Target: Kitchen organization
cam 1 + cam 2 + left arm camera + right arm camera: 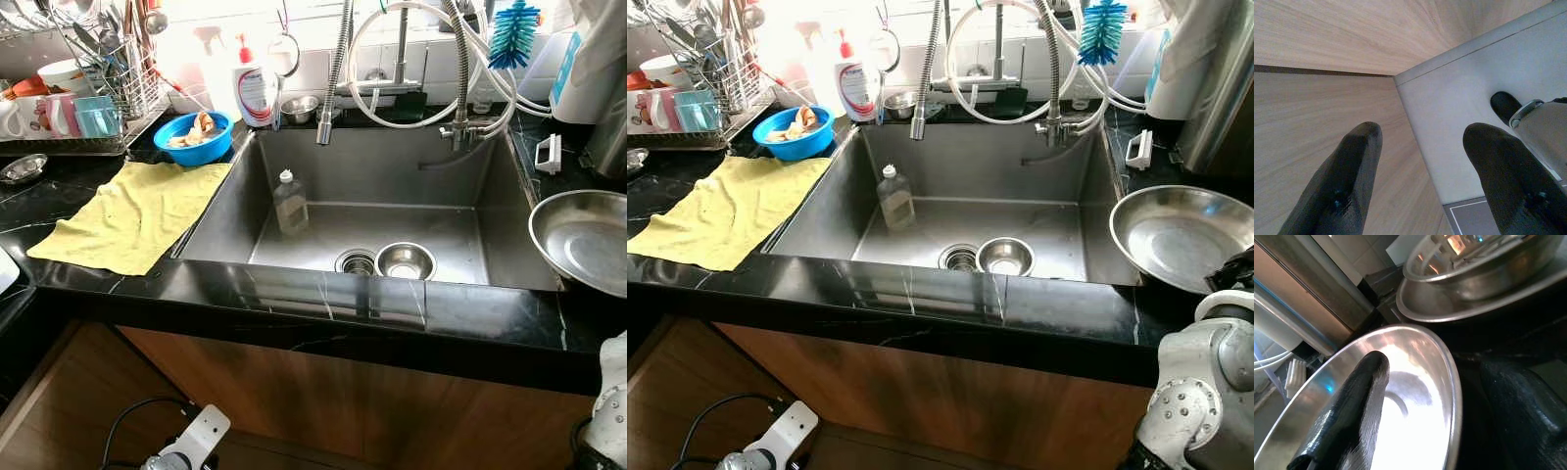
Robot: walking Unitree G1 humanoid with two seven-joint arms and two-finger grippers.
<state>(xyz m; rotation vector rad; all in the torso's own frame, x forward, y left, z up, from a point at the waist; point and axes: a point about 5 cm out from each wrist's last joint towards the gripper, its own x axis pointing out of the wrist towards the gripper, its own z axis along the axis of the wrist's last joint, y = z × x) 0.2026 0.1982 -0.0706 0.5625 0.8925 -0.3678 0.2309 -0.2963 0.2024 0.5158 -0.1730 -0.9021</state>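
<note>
1. Our right gripper (1425, 411) sits at the near rim of the wide, shallow stainless-steel bowl (1176, 235) on the black marble counter (1058, 308) right of the sink. The bowl lies open side up. The fingers are spread, one above the bowl's inside, the other outside the rim.
2. The steel sink (323, 176) holds a small round steel bowl (405, 260) just beside the drain and a clear plastic bottle (290, 202) standing upright.
3. A blue plastic bowl (192, 137) holding food scraps sits at the sink's far left corner, beside a yellow cloth (132, 215).
4. Our left gripper (1425, 181) hangs idle, fingers apart, over the pale grey floor (1317, 142).
</note>
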